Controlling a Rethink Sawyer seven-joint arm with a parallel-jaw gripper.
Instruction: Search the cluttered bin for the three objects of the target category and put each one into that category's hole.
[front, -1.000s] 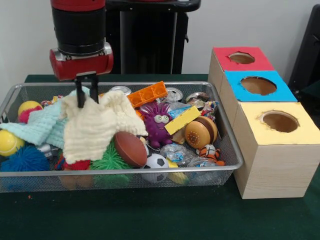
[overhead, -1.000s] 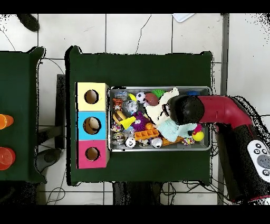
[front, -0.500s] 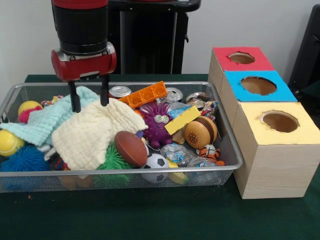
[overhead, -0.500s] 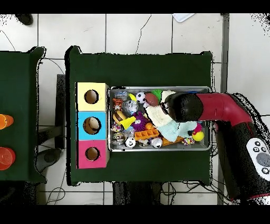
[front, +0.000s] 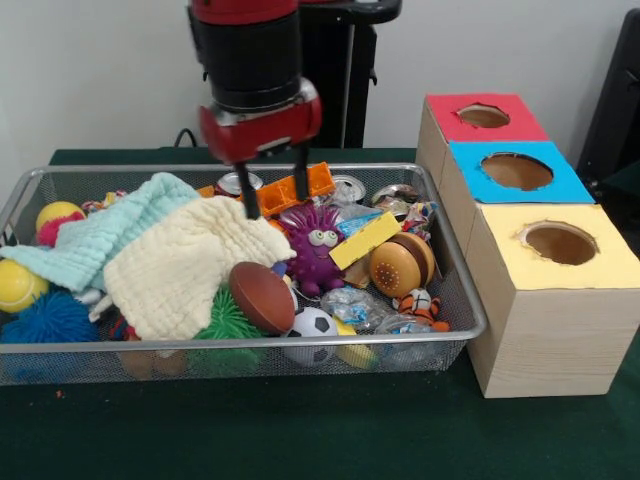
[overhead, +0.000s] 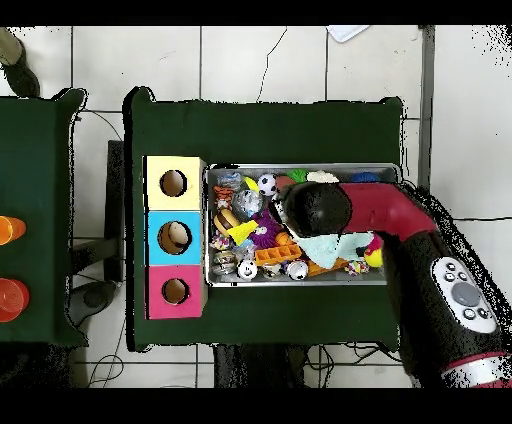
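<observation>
Fingers: two black fingers (front: 247, 196) hang spread apart with nothing between them, operator; your gripper (front: 272, 184) hovers over the middle of the wire bin (front: 455, 290), toward its far rim.
Below the gripper: orange building block (front: 293, 188) lies just behind the fingertips, purple googly-eyed monster (front: 316, 243) just in front, and the cream cloth (front: 183, 261) spreads away toward the bin's left end, overlapping a mint cloth (front: 103, 236).
Step in hand: you're searching, by my read; nothing is held and no object is over the boxes.
Target category: neither view tells you which it is, so I can't name the three objects.
Candidates: brown toy football (front: 261, 297) and small soccer ball (front: 312, 323) sit at the near rim, a yellow block (front: 365, 240) and a toy hamburger toward the right end.
Holes: red box (front: 482, 116), blue box (front: 517, 172) and yellow box (front: 560, 245) stand in a row just beside the bin's right end, one round hole in each top.
Next move: pick your target, drop straight onto it with the fingers astride, and mind the cloth edge snagging a fingertip.
Overhead check: the arm (overhead: 375, 210) covers the bin's middle, so trust the front view for alignment.
</observation>
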